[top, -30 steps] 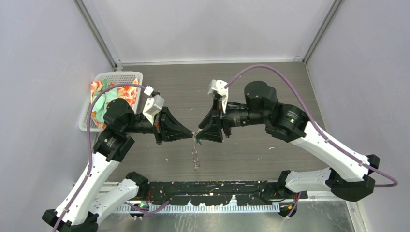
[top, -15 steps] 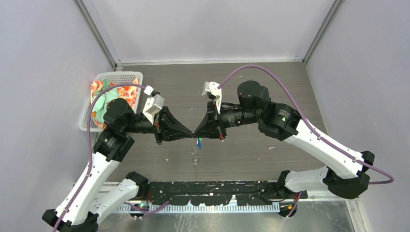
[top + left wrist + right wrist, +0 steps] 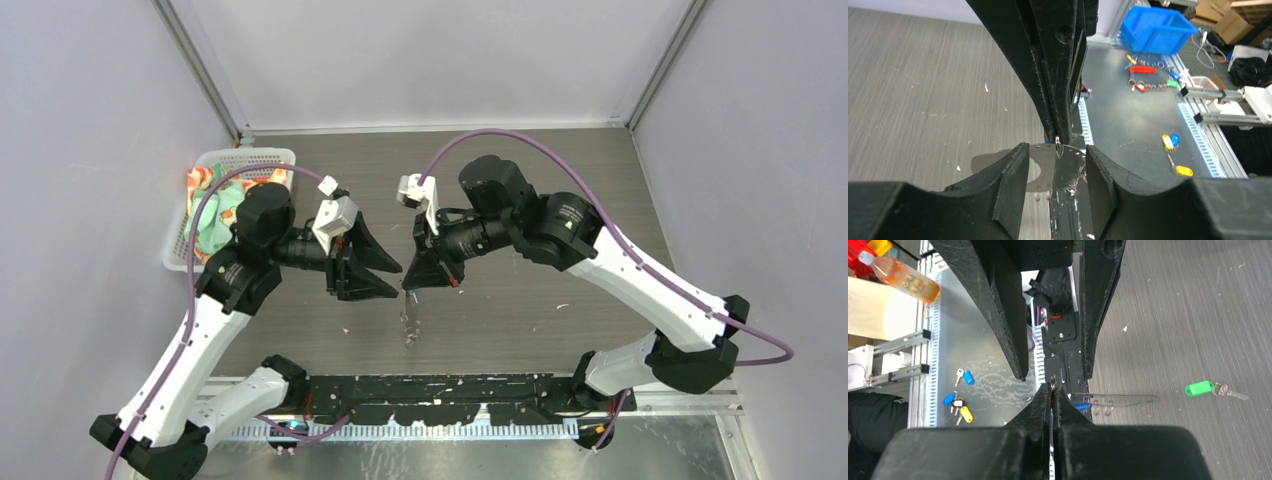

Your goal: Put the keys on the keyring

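With the right claw (image 3: pixel 405 288) pinched shut on the keyring's (image 3: pixel 407 322) thin wire, the ring dangling over the bench (image 3: pixel 520 180) and the left claw (image 3: pixel 397 281) parted alongside, that wire could slip free, while the green-headed key (image 3: pixel 1204 388) lies unthreaded.

The tabletop (image 3: pixel 560 190) is matt grey wood-grain, the near rail plate (image 3: pixel 978 375) scuffed bare metal, the left gripper (image 3: pixel 1056 148) and right gripper (image 3: pixel 1052 386) matt scratched black plastic, the green key (image 3: pixel 1199 388) glossy plastic on shiny metal, the far-left basket (image 3: pixel 250 155) white plastic, and the keyring (image 3: pixel 1058 145) seems thin bare wire.
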{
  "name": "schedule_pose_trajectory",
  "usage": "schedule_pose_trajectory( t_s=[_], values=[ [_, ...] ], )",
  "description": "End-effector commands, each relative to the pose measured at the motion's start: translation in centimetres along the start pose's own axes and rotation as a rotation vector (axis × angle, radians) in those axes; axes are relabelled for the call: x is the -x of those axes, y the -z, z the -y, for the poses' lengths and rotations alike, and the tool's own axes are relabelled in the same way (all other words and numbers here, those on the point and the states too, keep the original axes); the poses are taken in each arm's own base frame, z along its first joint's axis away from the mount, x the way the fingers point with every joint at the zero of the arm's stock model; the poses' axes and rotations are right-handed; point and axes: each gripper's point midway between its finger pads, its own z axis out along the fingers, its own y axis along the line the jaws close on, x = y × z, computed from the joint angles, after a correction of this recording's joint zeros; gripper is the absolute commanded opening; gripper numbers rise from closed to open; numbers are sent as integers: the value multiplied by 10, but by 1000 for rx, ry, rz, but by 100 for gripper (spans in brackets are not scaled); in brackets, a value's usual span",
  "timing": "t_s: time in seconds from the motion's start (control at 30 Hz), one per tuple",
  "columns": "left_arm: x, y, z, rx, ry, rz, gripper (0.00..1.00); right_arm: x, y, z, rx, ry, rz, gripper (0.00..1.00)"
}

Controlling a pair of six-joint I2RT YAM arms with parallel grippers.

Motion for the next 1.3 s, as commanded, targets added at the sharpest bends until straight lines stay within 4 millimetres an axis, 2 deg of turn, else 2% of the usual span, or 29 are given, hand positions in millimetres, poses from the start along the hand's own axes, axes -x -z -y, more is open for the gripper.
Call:
schedule_pose_trajectory(
  t_s=[0.0, 0.2, 0.3, 0.4, 0.5, 0.63, 0.7, 0.93, 1.17, 1.2, 1.27],
  values=[
    [-6, 1, 6, -50, -35, -41, 45, 3, 7, -5, 17, 23, -33, 1],
    [-10, 0, 7, -81, -12, -60, 25, 6, 6, -3, 9, 21, -51, 1],
    [-11, 0, 8, -84, -27, -61, 20, 5, 4, -2, 8, 8, -70, 1],
    [-13, -1, 8, -81, -32, -72, 20, 5, 2, -2, 13, -3, -88, 1],
    [-12, -2, 8, -86, -37, -73, 27, 5, -1, 1, 13, 12, -103, 1],
    [-12, -2, 8, -87, -46, -75, 28, 4, -2, 2, 13, 10, -124, 1],
    [-12, -2, 8, -88, -55, -81, 25, 4, -2, 3, 12, 8, -134, 1],
    [-20, -1, 3, -63, -93, -111, 1, 6, -6, 0, 30, 1, -155, 1],
    [-18, -1, -4, -34, -107, -109, 0, 11, -10, -2, 44, -12, -152, 1],
    [-16, -2, -4, -30, -99, -98, 0, 14, -11, -2, 43, -16, -137, 2],
    [-16, -3, -4, -17, -76, -74, 0, 19, -10, 0, 21, -25, -99, 17]
  ],
)
